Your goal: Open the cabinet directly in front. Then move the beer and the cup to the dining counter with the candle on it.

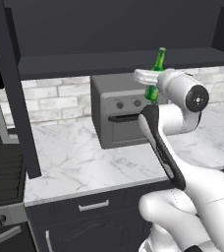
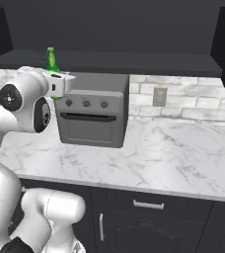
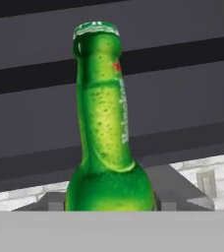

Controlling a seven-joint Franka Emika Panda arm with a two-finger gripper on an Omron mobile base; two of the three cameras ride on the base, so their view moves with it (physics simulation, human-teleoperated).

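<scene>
Base views flank arm, share toaster oven (image 1: pixel 121 115); hand view close on beer (image 3: pixel 104 147).

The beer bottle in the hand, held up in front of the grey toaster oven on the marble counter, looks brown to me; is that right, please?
Not quite: the beer bottle is green, not brown, as the hand view shows plainly. The rest holds: the hand holds it up in front of the grey toaster oven on the marble counter.

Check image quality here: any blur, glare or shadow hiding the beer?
Hand view: beer sharp, soft highlight down its neck, base hidden by the gripper. Left base view: beer partly hidden by the arm, no glare. Right base view: even flat light, no shadow under the oven.
</scene>
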